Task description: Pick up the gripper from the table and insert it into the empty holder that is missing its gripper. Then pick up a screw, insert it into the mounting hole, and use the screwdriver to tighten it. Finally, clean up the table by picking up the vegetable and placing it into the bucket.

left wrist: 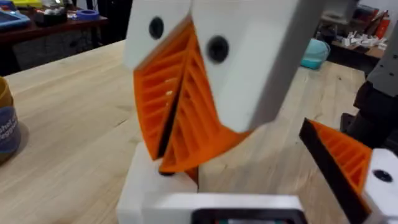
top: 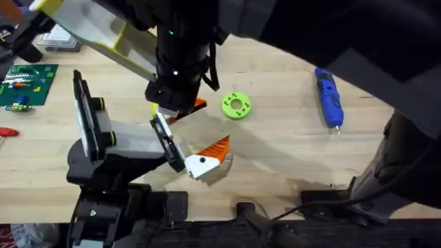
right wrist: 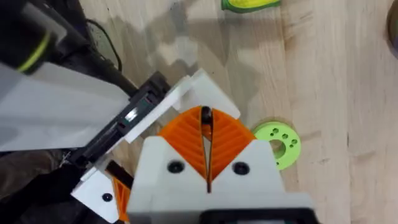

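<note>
My right gripper [top: 176,114] reaches across from the right and is shut on the gripper's orange wedge [right wrist: 205,118]. The gripper's white base [right wrist: 205,90] sits against the holder's black plate [right wrist: 134,118]. The holder [top: 103,134] is the head of my left arm. It carries one fitted orange finger [top: 212,153] and stands open. In the left wrist view the white base [left wrist: 155,193] lies under the right fingers [left wrist: 249,74]. The blue screwdriver [top: 329,96] lies at the far right. The yellow-green vegetable [right wrist: 249,4] and the bucket [left wrist: 5,124] show at view edges.
A lime-green disc [top: 236,105] lies just right of the holder. A green circuit board [top: 27,83] and a clear box [top: 62,43] sit at the far left. Bare wood stretches between the disc and the screwdriver.
</note>
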Available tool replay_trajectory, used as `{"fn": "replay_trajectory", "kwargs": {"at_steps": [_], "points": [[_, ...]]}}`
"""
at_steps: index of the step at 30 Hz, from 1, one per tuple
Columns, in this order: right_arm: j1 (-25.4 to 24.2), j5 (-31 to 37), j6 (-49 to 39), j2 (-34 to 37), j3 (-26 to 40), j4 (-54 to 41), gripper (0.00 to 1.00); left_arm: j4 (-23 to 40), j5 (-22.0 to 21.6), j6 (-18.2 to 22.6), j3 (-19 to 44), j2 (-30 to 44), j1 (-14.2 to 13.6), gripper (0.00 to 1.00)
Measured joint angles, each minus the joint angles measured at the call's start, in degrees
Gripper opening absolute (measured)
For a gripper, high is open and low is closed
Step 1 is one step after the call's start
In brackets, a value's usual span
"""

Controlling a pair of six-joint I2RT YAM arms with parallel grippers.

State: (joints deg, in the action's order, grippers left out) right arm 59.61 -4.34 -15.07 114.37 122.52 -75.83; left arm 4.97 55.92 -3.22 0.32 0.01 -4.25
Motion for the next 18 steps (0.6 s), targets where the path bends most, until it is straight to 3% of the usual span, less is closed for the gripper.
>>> {"fn": "replay_trajectory", "kwargs": {"at_steps": [18], "points": [[0.05,0.00,0.00,0.68,0.11,-0.04,0.003,0.07,-0.02,-0.31,0.00,0.04,0.00,0.995]]}}
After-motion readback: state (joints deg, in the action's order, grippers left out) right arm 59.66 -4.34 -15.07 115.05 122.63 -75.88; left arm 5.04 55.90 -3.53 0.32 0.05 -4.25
